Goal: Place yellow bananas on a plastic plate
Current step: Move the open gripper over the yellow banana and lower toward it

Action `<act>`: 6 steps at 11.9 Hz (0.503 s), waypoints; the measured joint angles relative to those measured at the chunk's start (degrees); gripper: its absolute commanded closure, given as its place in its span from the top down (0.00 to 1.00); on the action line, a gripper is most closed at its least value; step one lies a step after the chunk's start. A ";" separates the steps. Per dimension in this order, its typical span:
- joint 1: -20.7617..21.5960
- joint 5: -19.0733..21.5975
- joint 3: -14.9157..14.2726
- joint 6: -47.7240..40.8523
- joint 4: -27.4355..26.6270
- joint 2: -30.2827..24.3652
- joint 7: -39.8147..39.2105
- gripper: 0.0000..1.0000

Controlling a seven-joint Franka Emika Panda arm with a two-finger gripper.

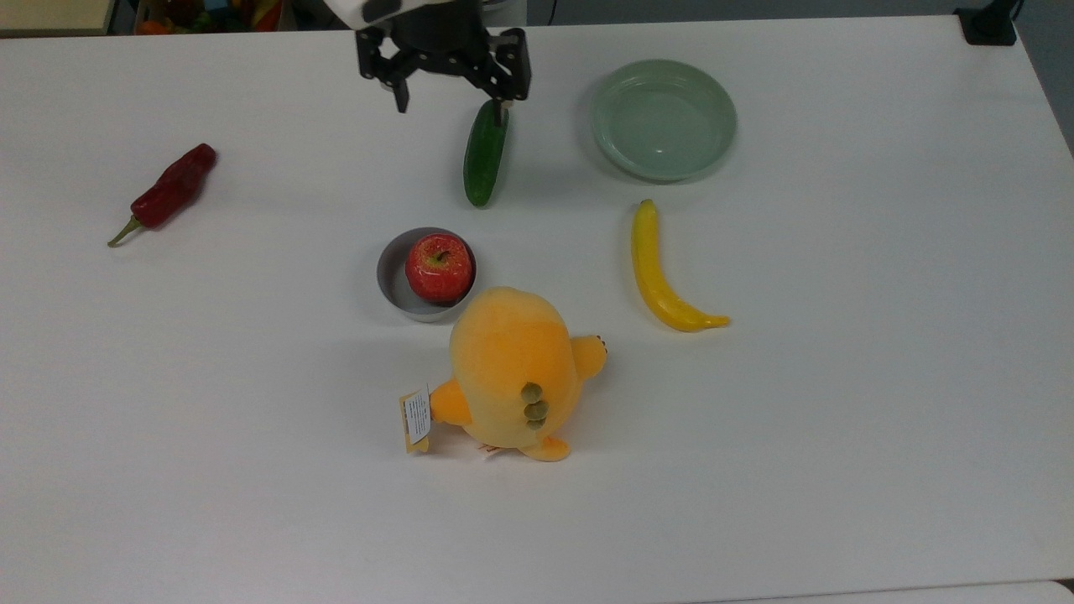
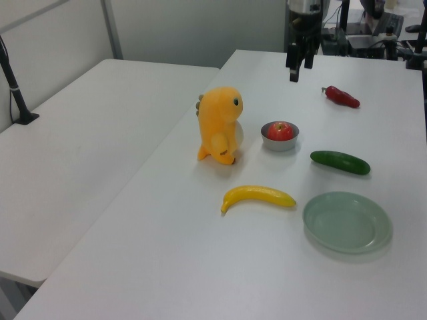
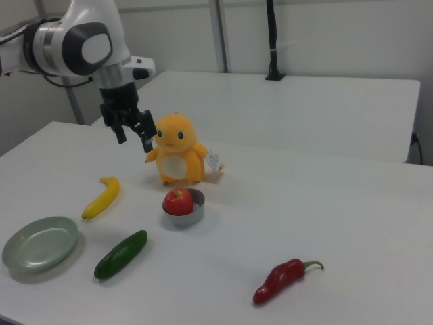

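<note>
The long, slim, curved bright-yellow banana (image 1: 660,273) lies flat on the white table (image 1: 839,419), just beside the rim of the round, shallow, pale mint-green plastic plate (image 1: 663,120) but not touching it, with one pointed end toward the plate and the other curling away. It looks like a smooth, glossy, probably hollow plastic replica, so I judge it light and stiff with a slippery skin; a pinch near either tapering tip would likely let it swivel or squirt out, while a grasp across the thicker middle of the curve, fingers set crosswise to its length, should hold best. The black two-finger gripper (image 1: 453,96) hangs in the air above the far end of the table with its fingers spread apart and nothing between them, over the top end of the dark green cucumber (image 1: 485,155) in the top view, well apart from the banana. The tabletop is bare, matte and flat, giving no lip to push against. A grey bowl (image 1: 401,281) holding a red apple (image 1: 438,267), an orange plush toy (image 1: 512,369) and a red chilli pepper (image 1: 172,191) share it. In the left view a second white table (image 2: 80,153) stands alongside, with pale wall panels behind.
</note>
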 measured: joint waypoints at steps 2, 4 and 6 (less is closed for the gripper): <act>3.19 0.01 0.26 0.09 0.01 1.86 0.92 1.00; 6.83 -0.01 0.35 4.36 0.00 4.62 5.63 1.00; 9.84 -0.18 0.37 9.40 0.01 8.52 9.43 1.00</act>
